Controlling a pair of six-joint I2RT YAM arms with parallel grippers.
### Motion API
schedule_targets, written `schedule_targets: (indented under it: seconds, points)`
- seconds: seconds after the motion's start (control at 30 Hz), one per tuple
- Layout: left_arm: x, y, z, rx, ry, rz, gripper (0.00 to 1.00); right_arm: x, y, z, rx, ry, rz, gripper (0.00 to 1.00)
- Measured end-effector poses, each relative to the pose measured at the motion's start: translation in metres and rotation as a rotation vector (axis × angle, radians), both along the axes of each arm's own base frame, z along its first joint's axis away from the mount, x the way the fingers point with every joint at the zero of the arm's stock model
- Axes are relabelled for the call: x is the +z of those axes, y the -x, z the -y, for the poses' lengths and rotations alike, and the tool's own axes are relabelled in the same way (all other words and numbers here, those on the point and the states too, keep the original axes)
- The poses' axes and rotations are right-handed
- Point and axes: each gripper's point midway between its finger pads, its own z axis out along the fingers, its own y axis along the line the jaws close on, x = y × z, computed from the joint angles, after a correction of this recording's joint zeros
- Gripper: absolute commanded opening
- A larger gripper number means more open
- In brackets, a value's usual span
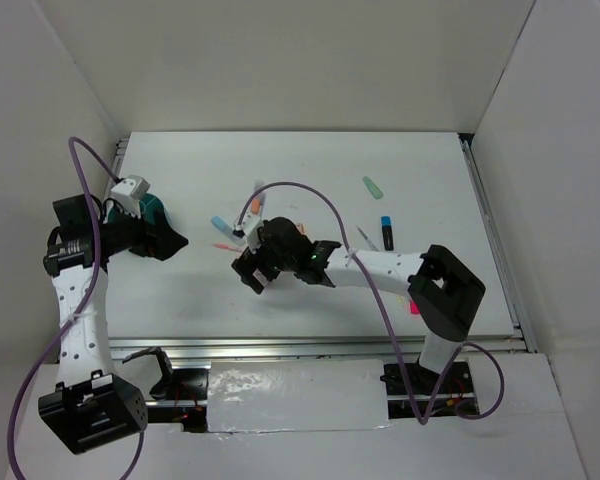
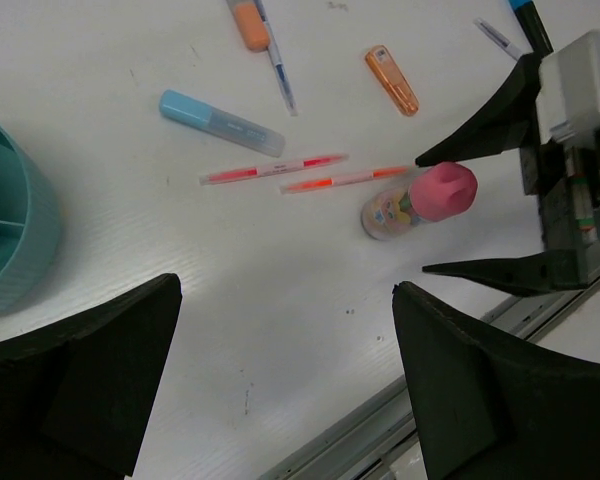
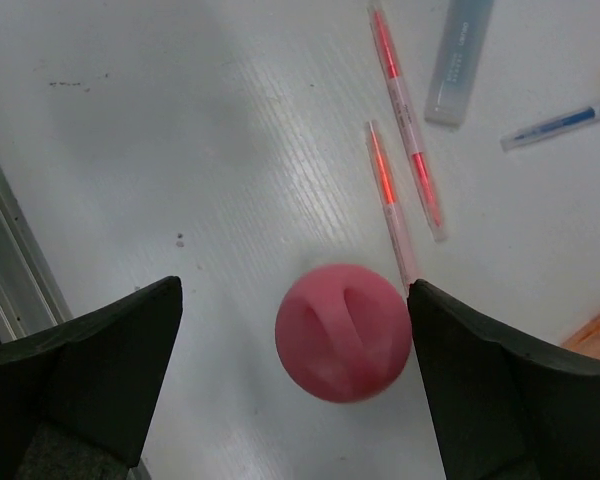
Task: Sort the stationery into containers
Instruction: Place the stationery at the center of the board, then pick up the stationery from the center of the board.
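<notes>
Bright, even light, soft shadows; wrist views slightly blurred.

White-shelled arms [image 1: 75,300] with boxy black joints [image 1: 445,290], each trailing a looping purple cable [image 1: 325,200]; matte black, wedge-shaped fingers [image 2: 80,380]

We're hunting for lettering and nothing comes through legibly. The pale blue highlighter [image 2: 221,122], at ten o'clock from the pink-capped tube [image 2: 405,205] in the left wrist view, carries a line of dark print along its barrel, too small to read. The tube's body shows a colourful printed label, blurred, and the thin pink pen [image 2: 275,170] at its ten o'clock bears only faint specks.
</notes>
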Motion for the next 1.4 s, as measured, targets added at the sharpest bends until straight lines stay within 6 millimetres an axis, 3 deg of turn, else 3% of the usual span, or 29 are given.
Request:
schedule_targets:
  seconds: [0.13,0.27,0.37,0.5,0.6,0.77,0.9,1.03,1.4]
  points:
    - [-0.003,0.003,0.003,-0.042,-0.024,0.008,0.99,0.029,-0.004,0.012,-0.026,-0.002,0.002,1.0]
    - [-0.008,0.007,0.018,-0.12,-0.042,0.033,0.98,0.089,-0.026,0.025,-0.065,-0.067,0.022,1.0]
    - [-0.018,0.016,0.042,-0.208,-0.043,0.033,0.95,0.14,-0.041,0.055,-0.1,-0.136,0.045,1.0]
    - [-0.029,0.028,0.092,-0.402,-0.083,0.053,0.92,0.203,-0.055,0.109,-0.146,-0.234,0.081,1.0]
    - [-0.037,0.034,0.122,-0.519,-0.108,0.056,0.89,0.228,-0.058,0.153,-0.193,-0.275,0.101,1.0]
    - [-0.068,0.022,0.139,-0.58,-0.125,-0.028,0.89,0.229,-0.053,0.214,-0.281,-0.278,0.067,1.0]
    - [-0.08,0.008,0.144,-0.578,-0.148,-0.032,0.91,0.201,-0.04,0.238,-0.314,-0.269,-0.025,1.0]
    - [-0.082,-0.001,0.156,-0.611,-0.16,-0.026,0.91,0.182,-0.025,0.249,-0.33,-0.258,-0.09,1.0]
    - [-0.101,-0.008,0.181,-0.685,-0.205,-0.037,0.88,0.182,-0.024,0.254,-0.328,-0.273,-0.11,0.99]
